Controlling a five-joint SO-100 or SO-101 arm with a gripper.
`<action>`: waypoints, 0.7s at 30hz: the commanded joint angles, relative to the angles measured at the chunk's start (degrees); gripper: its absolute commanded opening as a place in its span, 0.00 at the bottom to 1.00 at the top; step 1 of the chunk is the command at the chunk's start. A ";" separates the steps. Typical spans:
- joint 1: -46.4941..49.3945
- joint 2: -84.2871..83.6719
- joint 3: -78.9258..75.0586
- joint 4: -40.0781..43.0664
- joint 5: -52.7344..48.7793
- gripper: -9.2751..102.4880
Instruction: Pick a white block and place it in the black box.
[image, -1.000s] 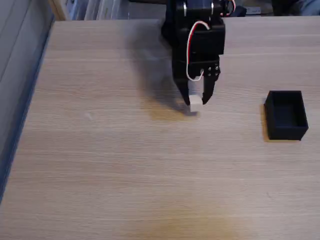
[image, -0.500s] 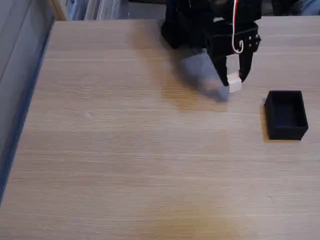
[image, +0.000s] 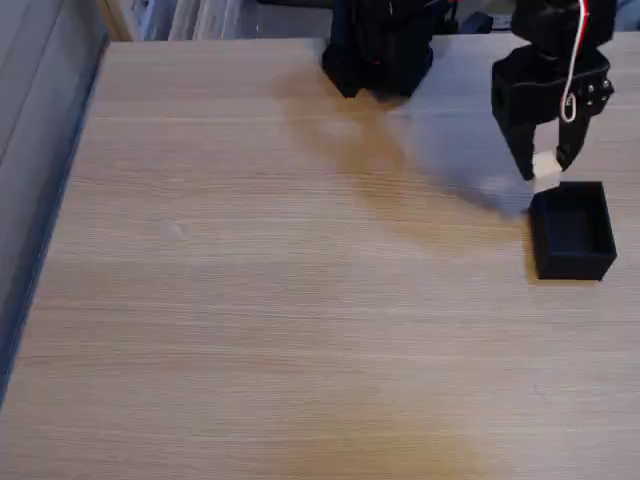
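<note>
- In the fixed view your gripper hangs just above the far edge of the black box, fingers pointing down.
- Its 2 fingers are pinching the white block between their tips; the block is held clear of the table.
- The white block sits just past the far wall of the black box, a little toward the box's left corner as this view shows it. You cannot tell from this angle whether it is already over the opening or still short of it.
- The black box rests on the wooden table near its right edge, open side up, with nothing visible inside.
- A red-and-white wire runs down the gripper body above the box.
- The arm's black base stands at the far side of the table, well to the left of the black box.
- A soft shadow lies on the table between the base and the box.
</note>
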 joint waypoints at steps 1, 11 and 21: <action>-2.20 -2.55 -5.45 0.62 1.76 0.08; -5.36 -12.30 -14.33 1.05 4.57 0.08; -3.25 -16.00 -18.98 0.97 2.81 0.17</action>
